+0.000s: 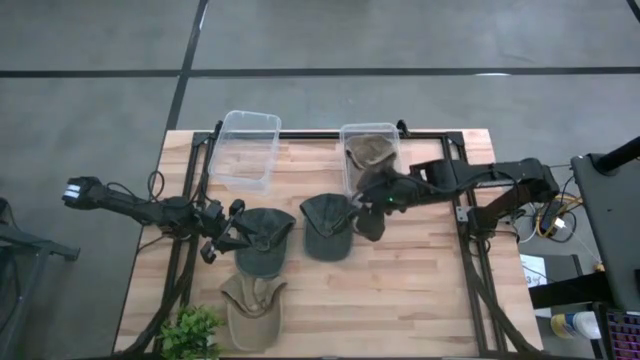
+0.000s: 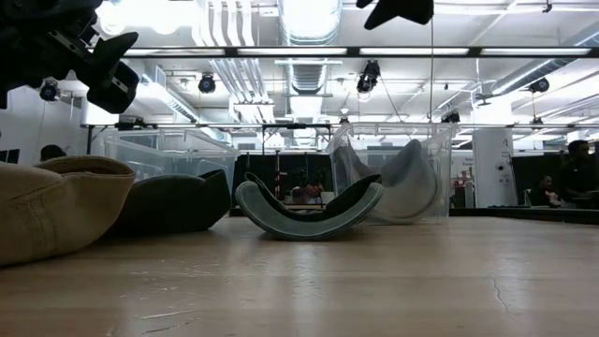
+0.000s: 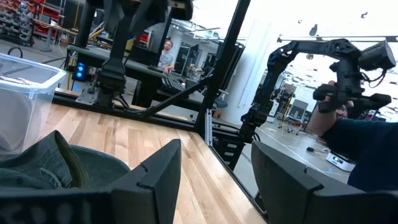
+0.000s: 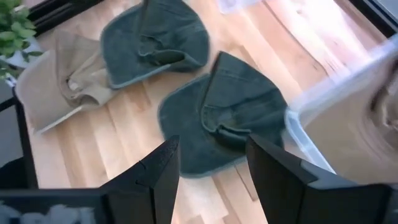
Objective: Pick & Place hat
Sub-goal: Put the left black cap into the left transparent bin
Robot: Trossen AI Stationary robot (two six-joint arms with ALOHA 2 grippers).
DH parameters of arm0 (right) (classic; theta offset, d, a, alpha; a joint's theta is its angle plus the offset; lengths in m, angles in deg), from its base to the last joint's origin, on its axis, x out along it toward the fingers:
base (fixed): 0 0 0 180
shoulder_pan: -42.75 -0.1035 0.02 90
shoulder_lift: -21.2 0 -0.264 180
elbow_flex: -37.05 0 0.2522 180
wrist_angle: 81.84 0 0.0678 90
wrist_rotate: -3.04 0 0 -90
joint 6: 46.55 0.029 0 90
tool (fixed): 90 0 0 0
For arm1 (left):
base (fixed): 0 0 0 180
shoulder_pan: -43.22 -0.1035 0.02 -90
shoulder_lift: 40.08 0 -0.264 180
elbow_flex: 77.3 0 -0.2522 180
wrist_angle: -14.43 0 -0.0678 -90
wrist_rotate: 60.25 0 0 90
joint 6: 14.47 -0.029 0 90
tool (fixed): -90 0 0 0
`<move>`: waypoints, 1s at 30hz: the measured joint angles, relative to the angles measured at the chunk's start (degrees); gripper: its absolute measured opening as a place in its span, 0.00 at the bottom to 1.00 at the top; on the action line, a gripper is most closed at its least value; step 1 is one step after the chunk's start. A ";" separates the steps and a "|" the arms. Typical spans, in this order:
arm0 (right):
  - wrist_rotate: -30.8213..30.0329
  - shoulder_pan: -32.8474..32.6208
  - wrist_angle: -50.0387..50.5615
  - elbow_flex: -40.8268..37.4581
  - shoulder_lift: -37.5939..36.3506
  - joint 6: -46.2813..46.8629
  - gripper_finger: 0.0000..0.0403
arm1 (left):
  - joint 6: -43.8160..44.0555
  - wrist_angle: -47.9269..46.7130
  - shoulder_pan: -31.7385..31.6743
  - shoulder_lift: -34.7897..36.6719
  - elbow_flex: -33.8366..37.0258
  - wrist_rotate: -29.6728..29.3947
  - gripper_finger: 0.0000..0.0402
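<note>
Three hats lie on the wooden table: a dark green one (image 1: 265, 240), a second dark green one (image 1: 328, 227) and a tan one (image 1: 253, 308). Another tan hat (image 1: 370, 152) lies inside the right clear bin (image 1: 347, 172). My left gripper (image 1: 222, 240) hovers open at the left side of the first dark hat (image 3: 43, 165), touching nothing. My right gripper (image 1: 368, 205) hangs open and empty in the air above the second dark hat (image 4: 230, 121), next to the bin's near end (image 4: 298, 127).
A second clear bin (image 1: 245, 150) stands at the far left of the table with nothing seen in it. A small green plant (image 1: 190, 332) sits at the near left corner. Bare wood lies to the right of the hats. People show in the room beyond.
</note>
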 joint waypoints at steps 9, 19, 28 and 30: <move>-1.32 -2.92 -6.16 -6.17 0.03 -6.36 0.44 | 2.80 0.96 -0.04 0.00 0.01 0.00 0.47; -1.42 -3.02 -17.91 -15.12 0.05 -12.39 0.40 | 6.63 5.60 -0.02 0.00 -0.01 0.66 0.47; -1.25 -3.05 -24.17 -19.20 0.07 -14.03 0.35 | 13.45 7.75 -0.05 0.00 -0.49 -4.83 0.47; -1.25 -3.05 -24.73 -19.35 0.06 -14.83 0.34 | 14.54 7.02 -0.07 -0.01 -0.37 -5.65 0.47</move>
